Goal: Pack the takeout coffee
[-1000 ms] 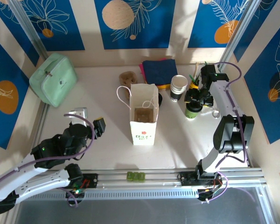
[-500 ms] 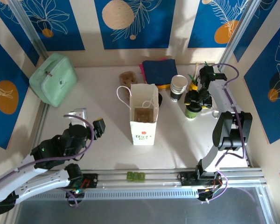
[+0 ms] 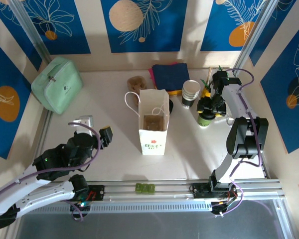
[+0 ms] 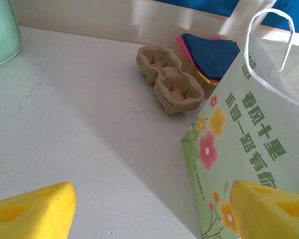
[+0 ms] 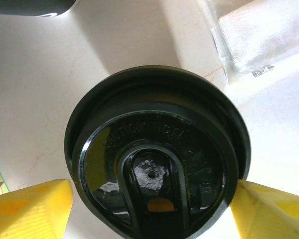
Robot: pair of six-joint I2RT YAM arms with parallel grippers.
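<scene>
Both fingers (image 5: 32,209) of our right hand (image 5: 152,201) stand unclenched astride the black-lidded cup (image 5: 154,149), the stacked cups (image 3: 191,93) just beside the hand toward the paper bag (image 3: 153,127), so a skewed squeeze could topple either.

Item: takeout coffee (image 3: 191,93)
Look: green paper cup with a black lid, standing on its own
Pose: upright, top closed by the lid
Place: back right of the surface (image 3: 114,144), just beside the stacked white cups
</scene>
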